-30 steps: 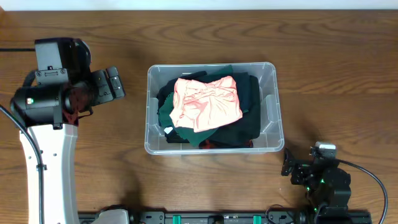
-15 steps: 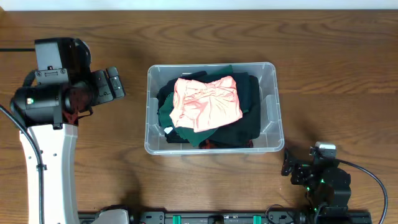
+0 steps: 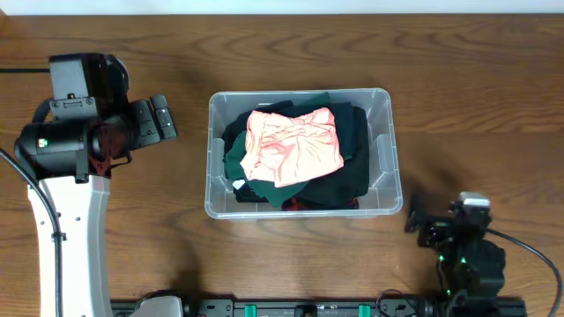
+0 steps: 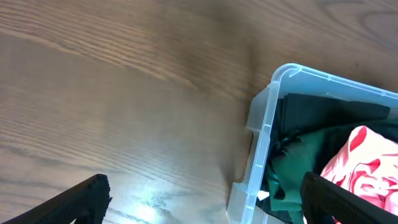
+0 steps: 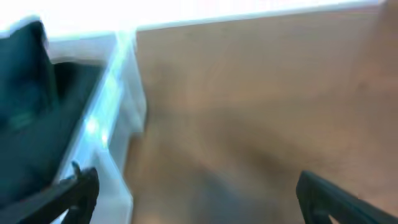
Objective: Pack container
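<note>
The left gripper is hovering over the wooden table, well to the left of the container. It is pointing toward the container, and its fingers are spread wide with nothing between them.

The container, a clear plastic bin, is sitting flat on the table between the two arms and is packed with clothes. Inside it, a crumpled pink garment is lying on top of the pile. A dark green garment is peeking out at the container's left side. Black clothing is filling the right side and showing underneath.

The right gripper is sitting just off the container's near right corner, apart from the wall. The right wrist view is coming through blurred, but it is showing the fingers parted and empty, with the container's corner ahead on the left.
</note>
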Robot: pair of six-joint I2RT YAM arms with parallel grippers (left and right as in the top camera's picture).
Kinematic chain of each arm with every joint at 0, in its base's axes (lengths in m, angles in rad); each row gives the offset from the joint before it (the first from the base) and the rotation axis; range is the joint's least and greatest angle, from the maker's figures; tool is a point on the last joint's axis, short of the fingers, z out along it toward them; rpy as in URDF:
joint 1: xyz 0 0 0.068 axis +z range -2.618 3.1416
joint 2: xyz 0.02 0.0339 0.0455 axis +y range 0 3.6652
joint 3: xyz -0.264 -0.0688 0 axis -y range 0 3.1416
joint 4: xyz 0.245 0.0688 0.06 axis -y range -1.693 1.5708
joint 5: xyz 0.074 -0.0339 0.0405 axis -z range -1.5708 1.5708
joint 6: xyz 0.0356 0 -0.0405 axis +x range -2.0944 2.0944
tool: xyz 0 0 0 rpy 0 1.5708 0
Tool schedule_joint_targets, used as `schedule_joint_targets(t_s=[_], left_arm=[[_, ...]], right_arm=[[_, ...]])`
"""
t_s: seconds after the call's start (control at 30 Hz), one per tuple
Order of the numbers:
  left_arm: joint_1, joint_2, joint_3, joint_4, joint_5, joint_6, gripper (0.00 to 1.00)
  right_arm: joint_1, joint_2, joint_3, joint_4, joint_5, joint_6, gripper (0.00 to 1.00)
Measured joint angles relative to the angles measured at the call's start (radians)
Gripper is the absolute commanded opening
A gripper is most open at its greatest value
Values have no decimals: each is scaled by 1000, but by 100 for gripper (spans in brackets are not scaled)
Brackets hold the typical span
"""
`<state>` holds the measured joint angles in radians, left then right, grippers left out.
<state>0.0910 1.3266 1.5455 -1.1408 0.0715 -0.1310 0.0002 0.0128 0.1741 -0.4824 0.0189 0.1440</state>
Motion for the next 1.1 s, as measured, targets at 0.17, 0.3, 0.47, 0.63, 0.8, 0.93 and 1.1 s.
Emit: schedule_joint_targets(t_s=[0.17, 0.3, 0.47, 0.63, 0.8, 0.93, 1.1], left_arm=[[0, 0, 0, 0, 0, 0, 98], [0, 0, 0, 0, 0, 0, 98], [0, 0, 0, 0, 0, 0, 98], [0, 0, 0, 0, 0, 0, 98], [0, 0, 0, 0, 0, 0, 98], [0, 0, 0, 0, 0, 0, 98], [0, 0, 0, 0, 0, 0, 98]], right_arm=[[0, -2, -28, 167, 31, -20, 99], [0, -2, -77, 196, 39, -23, 99], [0, -1, -102, 287, 45, -27, 99], [0, -1, -145, 399, 39, -27, 99], [0, -2, -164, 414, 31, -27, 99], [0, -2, -164, 414, 29, -27, 99], [0, -2, -164, 414, 29, -27, 99]])
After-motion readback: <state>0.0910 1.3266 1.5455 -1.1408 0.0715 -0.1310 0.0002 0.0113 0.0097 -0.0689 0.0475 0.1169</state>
